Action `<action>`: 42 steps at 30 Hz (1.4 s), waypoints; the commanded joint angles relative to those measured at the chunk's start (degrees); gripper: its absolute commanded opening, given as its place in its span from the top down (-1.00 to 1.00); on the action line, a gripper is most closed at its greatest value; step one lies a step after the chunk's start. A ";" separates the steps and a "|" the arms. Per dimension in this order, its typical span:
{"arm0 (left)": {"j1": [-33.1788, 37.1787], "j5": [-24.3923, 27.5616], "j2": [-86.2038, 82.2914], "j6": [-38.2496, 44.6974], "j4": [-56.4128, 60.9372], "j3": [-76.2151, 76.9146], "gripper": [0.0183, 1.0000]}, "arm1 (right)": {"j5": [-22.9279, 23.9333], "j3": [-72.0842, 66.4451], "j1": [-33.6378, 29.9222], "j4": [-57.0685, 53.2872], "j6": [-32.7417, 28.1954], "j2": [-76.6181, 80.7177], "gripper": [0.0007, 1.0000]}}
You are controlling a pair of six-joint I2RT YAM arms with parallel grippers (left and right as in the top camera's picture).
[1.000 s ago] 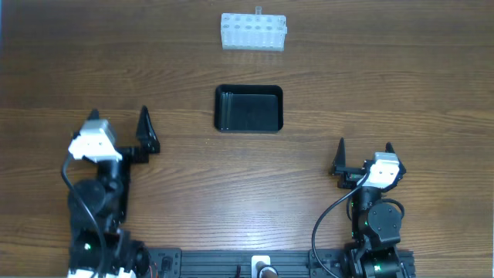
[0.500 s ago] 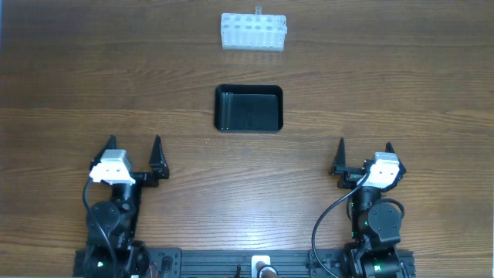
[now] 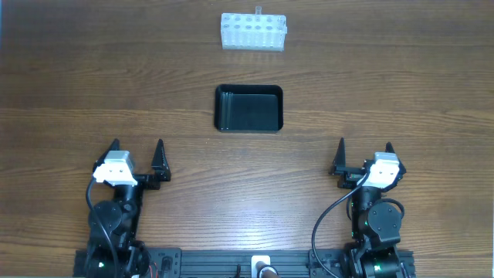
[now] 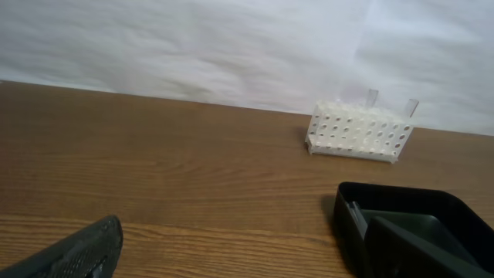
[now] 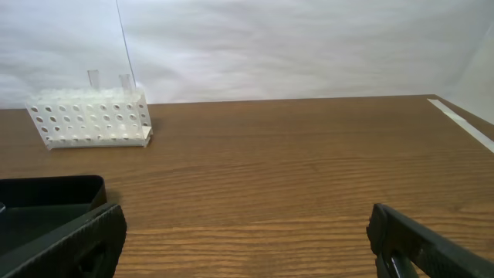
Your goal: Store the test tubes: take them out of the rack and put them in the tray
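Brown wood-grain counter (image 3: pixel 93 69) carries everything. A white test tube rack (image 3: pixel 254 32) stands at the far edge, well apart from both arms, its side wall dotted with rows of holes. Two clear test tubes (image 4: pixel 371 96) rise above its top at one end, close together. They are thin and see-through against the pale wall behind, so they are hard to make out, and from above just one small tip shows at the rack's far side. Whether more tubes sit lower inside the rack cannot be told.

A black tray (image 3: pixel 248 108) lies between the rack and the arms, near the counter's middle and apart from the rack. In the left wrist view one dark finger (image 4: pixel 417 251) covers part of the tray's near wall. In the right wrist view the tray is cut off at the frame edge, with a finger in front of its corner.

Near its base, the left end effector (image 3: pixel 137 147) is held well above the counter with its two fingers spread wide and nothing between them. On the other side the right end effector (image 3: pixel 364 147) sits the same way, fingers parted and holding nothing. Both are well short of the tray.
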 commanded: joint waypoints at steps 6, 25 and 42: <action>0.28 0.57 -0.50 0.85 0.02 -0.26 -1.00 | -0.26 -0.44 -0.42 0.07 -0.44 -0.61 -0.98; 0.28 0.57 -0.50 0.85 0.02 -0.26 -1.00 | -0.22 -0.42 -0.42 0.31 -0.48 -0.61 -0.99; 0.28 0.57 -0.50 0.85 0.02 -0.26 -1.00 | 0.37 23.85 -2.91 10.75 0.42 32.70 -0.99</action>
